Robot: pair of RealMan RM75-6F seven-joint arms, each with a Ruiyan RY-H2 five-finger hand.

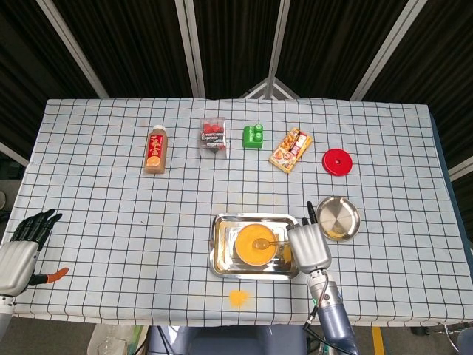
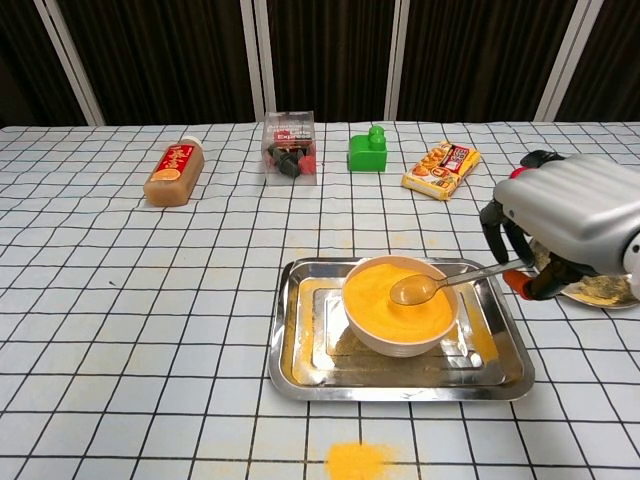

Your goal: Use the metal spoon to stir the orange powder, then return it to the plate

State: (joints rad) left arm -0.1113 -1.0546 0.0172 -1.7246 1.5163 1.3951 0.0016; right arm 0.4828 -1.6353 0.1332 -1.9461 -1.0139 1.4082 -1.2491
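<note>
A white bowl of orange powder sits in a steel tray at the table's front centre. My right hand holds the metal spoon by its handle, just right of the tray. The spoon's bowl rests on the powder's surface. The small round steel plate lies to the right of the tray, partly hidden behind my right hand in the chest view. My left hand hovers above the table's front left corner, fingers spread, holding nothing.
Along the back stand a brown bottle, a clear box of red items, a green block, a snack packet and a red lid. Spilled orange powder lies in front of the tray.
</note>
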